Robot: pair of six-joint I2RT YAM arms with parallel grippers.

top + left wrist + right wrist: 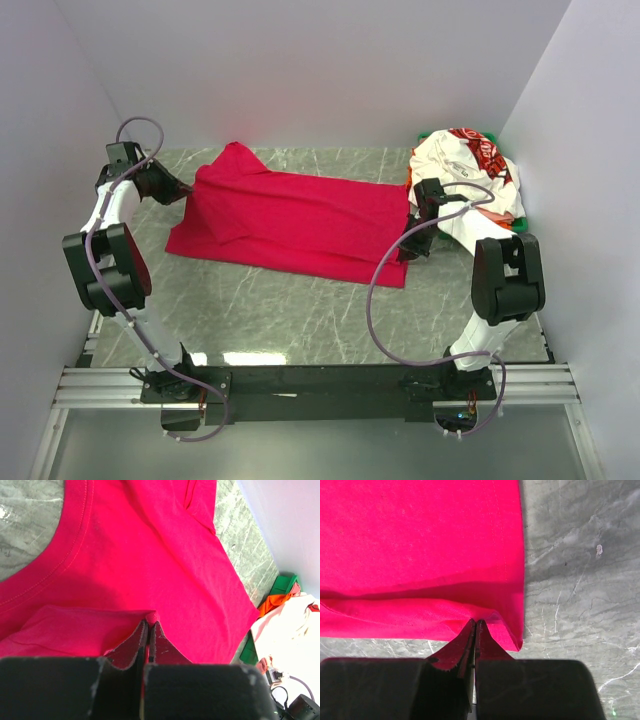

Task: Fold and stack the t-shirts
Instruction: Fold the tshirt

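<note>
A crimson red t-shirt (300,220) lies spread across the middle of the marble table, its collar end to the left. My left gripper (183,190) is shut on a pinch of that end; in the left wrist view the closed fingertips (149,622) grip a raised fold just below the collar (65,555). My right gripper (408,248) is shut on the shirt's far-right edge. Its tips (475,623) pinch a doubled-over fold of the red t-shirt (420,540) near the hem corner. More t-shirts are heaped at the back right, a white printed one (465,170) on top.
Under the white shirt, orange cloth (272,602) and something green (284,582) show at the heap's edge, close behind the right arm. Bare grey marble table (300,320) runs along the front. White walls close in the left, back and right sides.
</note>
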